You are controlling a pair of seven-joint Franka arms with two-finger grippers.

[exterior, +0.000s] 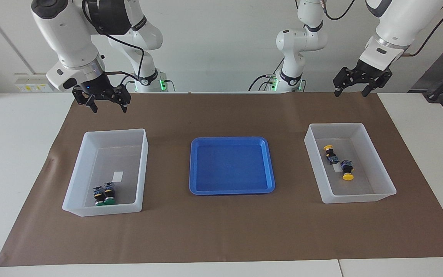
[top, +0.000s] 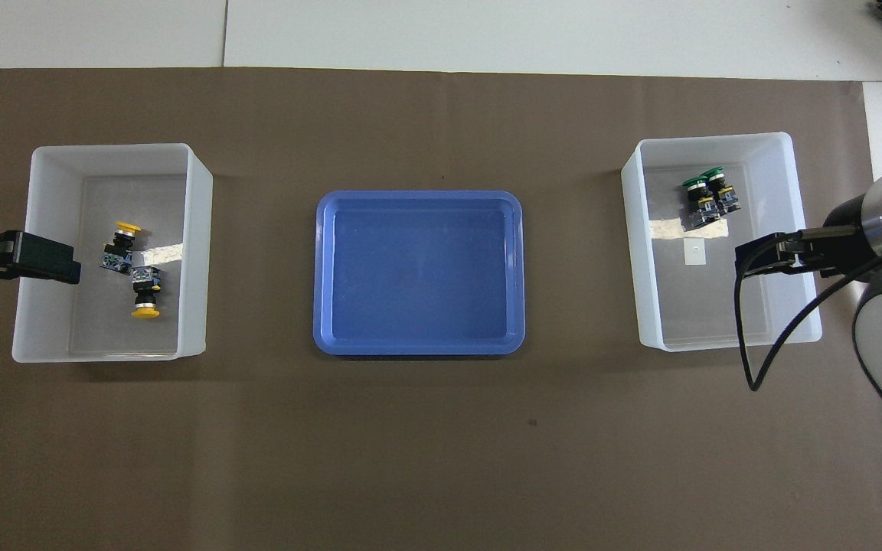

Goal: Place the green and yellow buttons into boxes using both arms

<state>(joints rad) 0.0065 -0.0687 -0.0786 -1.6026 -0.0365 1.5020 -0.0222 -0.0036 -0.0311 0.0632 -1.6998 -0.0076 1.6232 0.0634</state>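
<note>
Two green buttons [exterior: 104, 194] [top: 707, 193] lie side by side in the translucent box [exterior: 114, 132] [top: 717, 139] toward the right arm's end. Two yellow buttons [exterior: 338, 161] [top: 135, 268] lie in the matching box [exterior: 337, 125] [top: 104, 151] toward the left arm's end. My right gripper [exterior: 109, 109] [top: 743, 256] is open and empty, raised over the brown mat at the green buttons' box. My left gripper [exterior: 351, 93] [top: 73, 269] is open and empty, raised over the mat's edge at the yellow buttons' box.
A shallow blue tray [exterior: 229, 139] [top: 418, 195] with nothing in it sits between the two boxes on the brown mat [exterior: 221, 231]. A small white label [exterior: 117, 176] lies on the floor of the green buttons' box.
</note>
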